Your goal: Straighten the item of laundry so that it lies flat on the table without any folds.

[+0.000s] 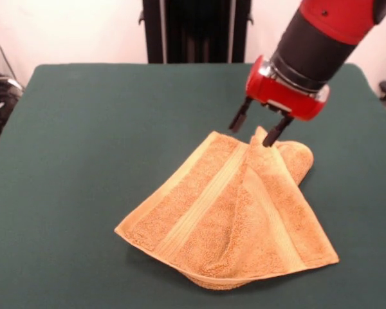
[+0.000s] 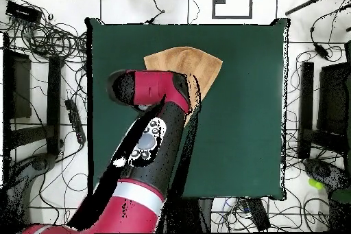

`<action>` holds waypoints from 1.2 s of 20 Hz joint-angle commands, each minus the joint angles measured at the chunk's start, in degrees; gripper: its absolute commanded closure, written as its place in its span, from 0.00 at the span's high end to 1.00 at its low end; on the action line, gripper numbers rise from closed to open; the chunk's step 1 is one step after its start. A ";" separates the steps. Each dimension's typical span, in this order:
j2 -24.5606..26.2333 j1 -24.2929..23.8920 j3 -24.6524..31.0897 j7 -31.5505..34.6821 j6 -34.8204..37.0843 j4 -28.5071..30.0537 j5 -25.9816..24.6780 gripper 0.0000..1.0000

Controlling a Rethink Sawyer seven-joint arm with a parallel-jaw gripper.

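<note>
One large dark green table (image 1: 83,141) carries the orange-tan towel (image 1: 231,212), which lies right of centre in the front view, toward the near edge. The towel is not flat: one layer is folded over another, its two paler bands run at angles that meet toward the far corner, and a rounded lump sits at the far right. The red and black arm (image 1: 321,38) comes down from the upper right. Its gripper (image 1: 258,127) hangs over the towel's far corner with its two dark fingers (image 1: 239,118) parted to almost their full gap, holding nothing; the right fingertip is well above the raised point of cloth, not touching it. The likely risk is that coming down and closing here pinches both layers together, so a pull would drag the whole towel across the felt instead of opening the fold
</note>
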 commanded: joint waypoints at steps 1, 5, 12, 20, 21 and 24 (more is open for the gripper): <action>3.62 2.10 6.58 18.78 -3.90 8.07 4.25 1.00; 5.16 2.63 6.14 19.90 -4.70 7.44 5.57 1.00; 3.11 3.70 6.16 21.35 -3.40 9.69 7.50 1.00; -2.69 5.52 6.43 20.16 -3.21 15.90 7.55 1.00; -3.29 5.84 6.27 19.91 -3.46 16.56 7.30 1.00; -4.98 6.93 5.57 18.95 -4.16 18.13 6.08 1.00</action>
